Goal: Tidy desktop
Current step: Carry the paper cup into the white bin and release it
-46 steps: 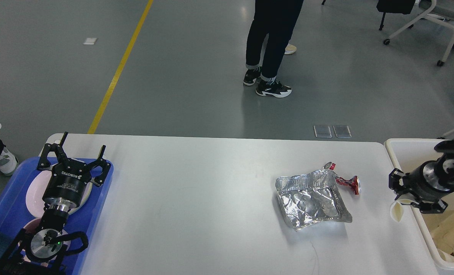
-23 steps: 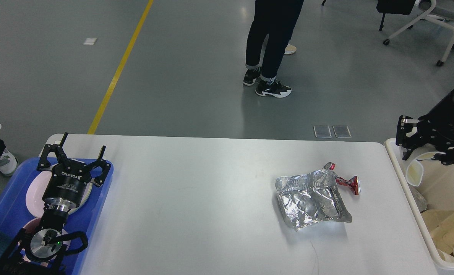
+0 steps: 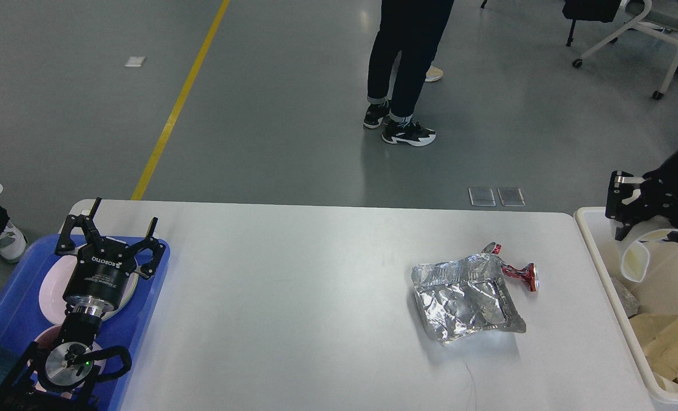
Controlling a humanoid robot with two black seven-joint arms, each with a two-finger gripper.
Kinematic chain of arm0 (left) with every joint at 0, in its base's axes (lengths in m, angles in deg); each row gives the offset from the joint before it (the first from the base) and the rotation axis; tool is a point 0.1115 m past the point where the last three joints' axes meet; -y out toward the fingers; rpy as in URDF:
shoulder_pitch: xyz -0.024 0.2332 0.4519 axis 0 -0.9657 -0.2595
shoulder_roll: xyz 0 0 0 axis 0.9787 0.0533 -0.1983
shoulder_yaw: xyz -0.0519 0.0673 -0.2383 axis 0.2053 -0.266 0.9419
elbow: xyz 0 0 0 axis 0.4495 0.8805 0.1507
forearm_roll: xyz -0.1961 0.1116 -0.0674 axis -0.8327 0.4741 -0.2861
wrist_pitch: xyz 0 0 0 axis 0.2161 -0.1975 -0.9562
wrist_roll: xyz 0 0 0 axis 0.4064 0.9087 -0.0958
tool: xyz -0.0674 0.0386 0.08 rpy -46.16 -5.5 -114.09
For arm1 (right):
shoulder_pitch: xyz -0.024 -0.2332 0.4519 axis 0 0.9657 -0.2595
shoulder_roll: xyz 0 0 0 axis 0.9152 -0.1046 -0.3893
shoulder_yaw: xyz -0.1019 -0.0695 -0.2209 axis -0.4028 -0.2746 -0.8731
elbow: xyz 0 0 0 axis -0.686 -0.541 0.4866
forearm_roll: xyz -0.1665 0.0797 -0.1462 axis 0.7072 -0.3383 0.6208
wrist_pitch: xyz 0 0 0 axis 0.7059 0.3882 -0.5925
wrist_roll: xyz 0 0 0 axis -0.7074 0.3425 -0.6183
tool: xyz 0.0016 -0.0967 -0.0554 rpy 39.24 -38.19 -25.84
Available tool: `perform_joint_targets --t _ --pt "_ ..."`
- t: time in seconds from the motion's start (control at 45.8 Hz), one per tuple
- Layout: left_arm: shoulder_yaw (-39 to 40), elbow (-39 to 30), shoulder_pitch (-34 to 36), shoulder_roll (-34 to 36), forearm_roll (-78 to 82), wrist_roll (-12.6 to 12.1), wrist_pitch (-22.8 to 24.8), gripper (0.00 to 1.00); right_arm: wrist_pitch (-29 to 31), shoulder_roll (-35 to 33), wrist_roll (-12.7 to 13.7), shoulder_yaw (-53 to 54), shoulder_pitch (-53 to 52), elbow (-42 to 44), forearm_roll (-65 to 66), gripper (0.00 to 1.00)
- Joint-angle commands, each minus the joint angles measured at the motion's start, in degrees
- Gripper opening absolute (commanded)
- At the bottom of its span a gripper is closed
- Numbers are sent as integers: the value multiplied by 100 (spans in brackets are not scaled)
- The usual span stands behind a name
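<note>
**Dropping the cup cleanly into the bin**

Nearest the robot, the left gripper [image 3: 108, 231] rests over the blue tray [image 3: 8, 319] with its fingers spread and nothing between them. The desktop [image 3: 293, 308] stretches across the middle of the view, bearing a crumpled foil bag [image 3: 464, 299] with a crushed red can [image 3: 519, 272] touching its far edge. At the far right, the right gripper [image 3: 638, 237] pinches a cream paper cup [image 3: 636, 261] above the white bin [image 3: 593, 228]. The release looks best made only once the cup hangs wholly inside the rim, so it cannot bounce back onto the desktop.
</note>
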Motion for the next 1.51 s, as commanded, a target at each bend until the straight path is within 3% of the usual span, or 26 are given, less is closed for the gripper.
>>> perform_joint_targets --t 0.0,0.175,0.459,0.677,0.852,1.049,1.399,1.421,1.442,1.486 --pt "0 9 7 -2 -6 0 0 96 -432 -360 -1 -50 383 438 70 0" --pt "0 0 -2 6 2 0 0 96 -1311 -931 -44 266 1946 1817 342 0" --pt "0 0 -2 6 2 0 0 96 -2023 -949 -36 2489 5752 4822 342 0" --pt "0 9 7 -2 -6 0 0 96 -3068 -80 -53 3457 8195 6730 342 0" --pt "0 0 -2 -2 2 0 0 96 -3904 1018 -71 3624 9743 8269 290 0" --pt "0 0 -2 6 -6 0 0 96 -4449 1459 -71 3519 10262 8534 298 0" --pt "0 0 -2 7 -6 0 0 96 -4502 1433 -53 3519 10316 8543 298 0" --pt "0 9 -2 -2 2 0 0 96 -4511 1433 -53 3519 10316 8543 298 2" --pt "0 0 7 6 -6 0 0 96 -4520 1424 -53 3510 10324 8543 298 13" --pt "0 0 -2 6 2 0 0 96 -4563 1424 -53 3519 10324 8569 316 49"
